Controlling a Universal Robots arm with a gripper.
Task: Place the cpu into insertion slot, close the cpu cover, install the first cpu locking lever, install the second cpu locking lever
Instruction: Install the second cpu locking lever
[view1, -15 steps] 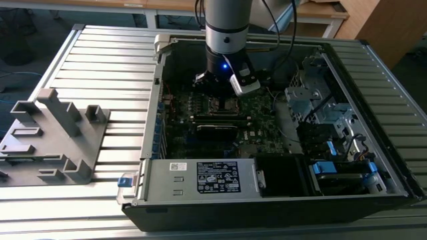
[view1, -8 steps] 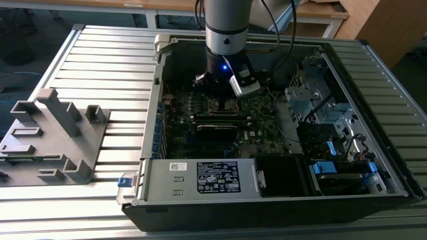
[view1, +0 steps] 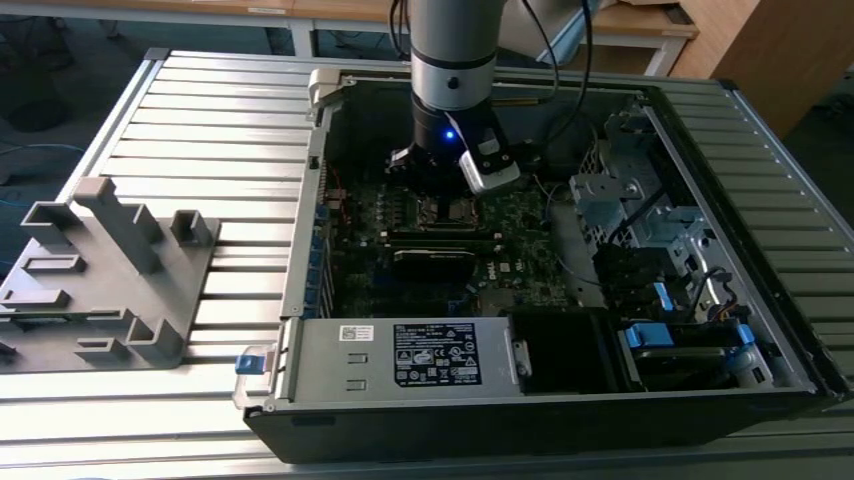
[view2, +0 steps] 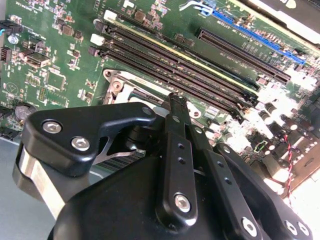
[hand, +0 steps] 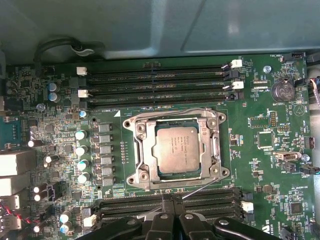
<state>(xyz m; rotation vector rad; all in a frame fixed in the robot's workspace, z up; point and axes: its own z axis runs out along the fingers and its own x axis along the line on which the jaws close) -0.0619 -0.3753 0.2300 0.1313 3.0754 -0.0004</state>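
Note:
In the first wrist view the cpu (hand: 175, 148) lies flat in the insertion slot (hand: 134, 125), its silver-grey top showing. The cpu cover (hand: 215, 145) is down around it as a thin metal frame. One thin wire locking lever (hand: 200, 187) slants from the socket's corner toward my gripper (hand: 169, 199), whose black fingers are shut together right beside the wire. A second wire lever (hand: 175, 111) lies along the socket's opposite side. In the second wrist view the gripper (view2: 174, 100) tips stand over the socket's edge. In the exterior view the gripper (view1: 447, 190) is low inside the computer case (view1: 534, 400).
Long black memory slots (hand: 160, 77) flank the socket on both sides, one bank (hand: 210, 197) right by the fingertips. Capacitors (hand: 80, 150) stand beside the socket. A drive cage (view1: 641, 220) and cables fill the exterior view's right. A grey fixture (view1: 107, 270) sits on the slatted table outside the case.

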